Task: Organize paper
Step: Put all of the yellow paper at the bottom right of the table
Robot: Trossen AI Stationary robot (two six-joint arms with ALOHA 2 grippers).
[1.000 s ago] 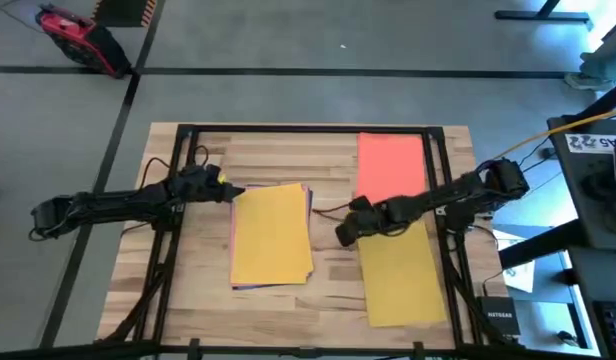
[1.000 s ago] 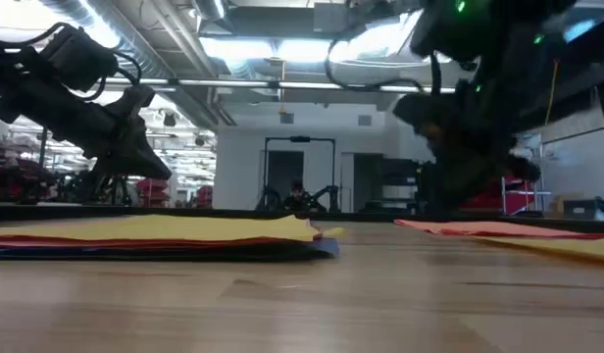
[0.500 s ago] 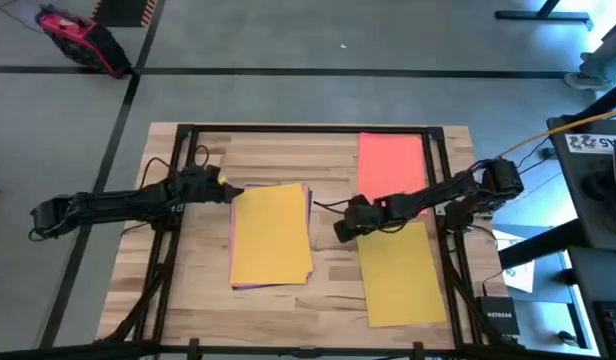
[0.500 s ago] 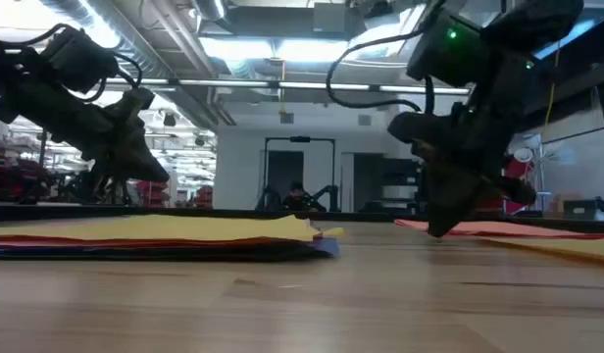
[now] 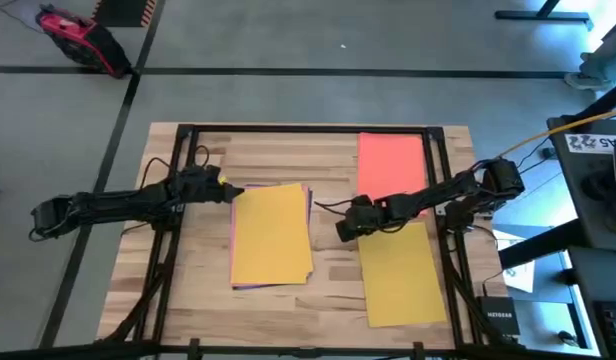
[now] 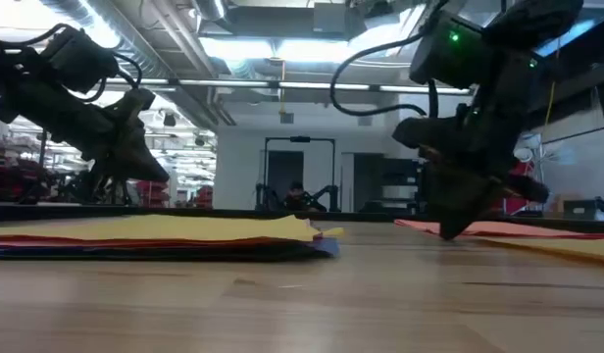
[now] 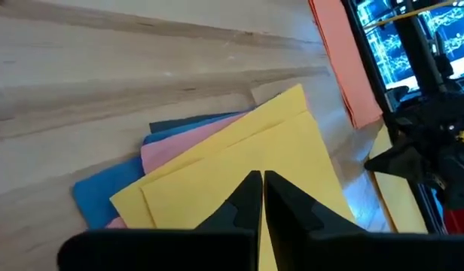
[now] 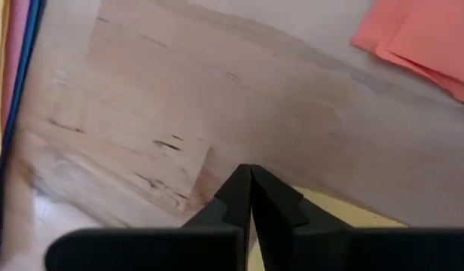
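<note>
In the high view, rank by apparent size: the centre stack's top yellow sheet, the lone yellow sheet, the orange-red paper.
1-2. Stack's top yellow sheet and lone yellow sheet: look alike, unranked.
3. Orange-red paper, partly hidden by the right arm.

Even, soft light falls from above in the high view; the bench (image 5: pixel 288 150) looks pale and the arms throw only faint shadows. A bluish glare burns out the upper right corner. In the low view, ceiling lights (image 6: pixel 273 44) shine bright behind the arms, which stand almost as silhouettes, and the near bench top is soft and out of focus. The left wrist view is fairly sharp, with blue glare at one corner. The right wrist view is hazy and smeared, the wood grain blurred and its yellow edge washed out.
</note>
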